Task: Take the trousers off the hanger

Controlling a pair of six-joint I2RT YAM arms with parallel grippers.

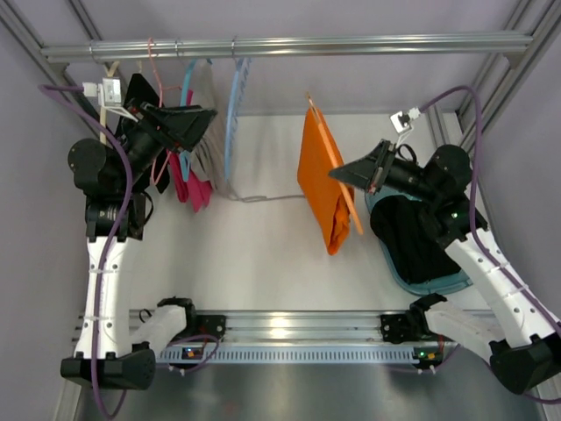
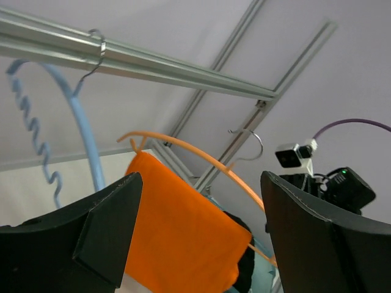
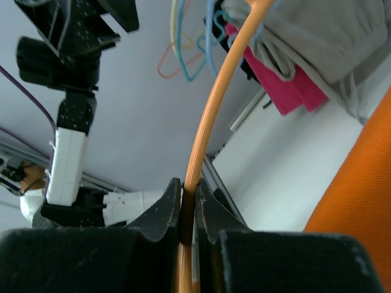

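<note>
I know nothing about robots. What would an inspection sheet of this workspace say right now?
Surface: white table.
Job's things: orange trousers draped over an orange hanger; black trousers lying in a blue tub.
Clutter: grey garment, pink garment and blue hanger at the rail.
Grippers: left hand open, holding nothing; right hand shut on the orange hanger's arm.
Cables: purple cable on each arm, hanging loose.
Surroundings: pale walls, metal frame.
</note>
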